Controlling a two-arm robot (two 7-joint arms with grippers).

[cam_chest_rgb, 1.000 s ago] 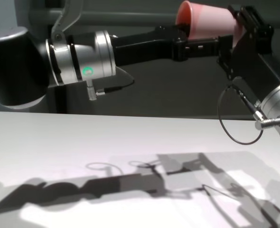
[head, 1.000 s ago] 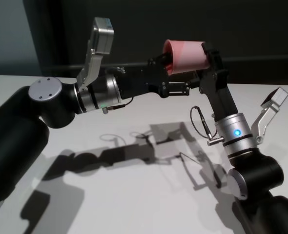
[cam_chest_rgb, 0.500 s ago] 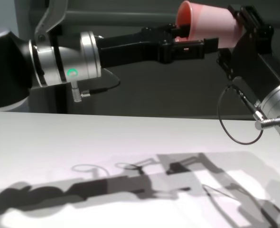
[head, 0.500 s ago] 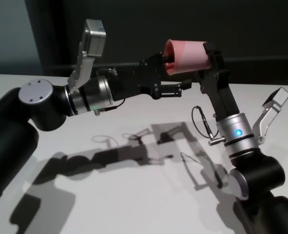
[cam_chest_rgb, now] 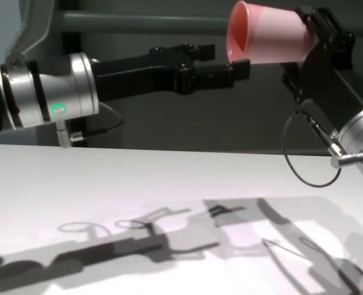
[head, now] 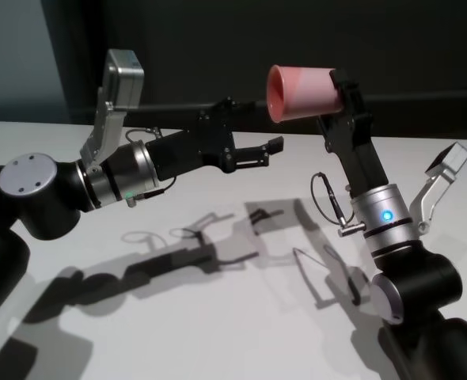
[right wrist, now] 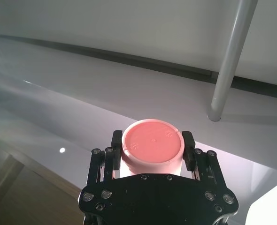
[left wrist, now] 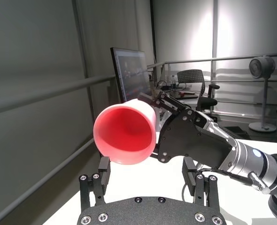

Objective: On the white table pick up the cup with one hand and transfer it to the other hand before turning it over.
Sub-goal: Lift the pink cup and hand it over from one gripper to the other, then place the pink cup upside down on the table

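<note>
The pink cup [head: 301, 93] lies on its side high above the white table [head: 218, 317], its mouth toward my left arm. My right gripper [head: 338, 99] is shut on its base end; in the right wrist view the flat base [right wrist: 152, 142] sits between the two fingers. My left gripper [head: 257, 150] hangs open and empty, just left of and below the cup's mouth, not touching it. In the chest view the cup [cam_chest_rgb: 267, 40] sits right of the left gripper [cam_chest_rgb: 224, 58]. From the left wrist the cup's open mouth [left wrist: 124, 133] faces the camera beyond the spread fingers [left wrist: 101, 173].
Shadows of both arms fall across the table [cam_chest_rgb: 107, 184]. A thin cable loop [head: 324, 198] hangs by the right wrist. A dark wall and a rail run behind the table.
My left gripper has drawn back to the left and a little down, out of the cup's mouth. The cup stays still in the right gripper.
</note>
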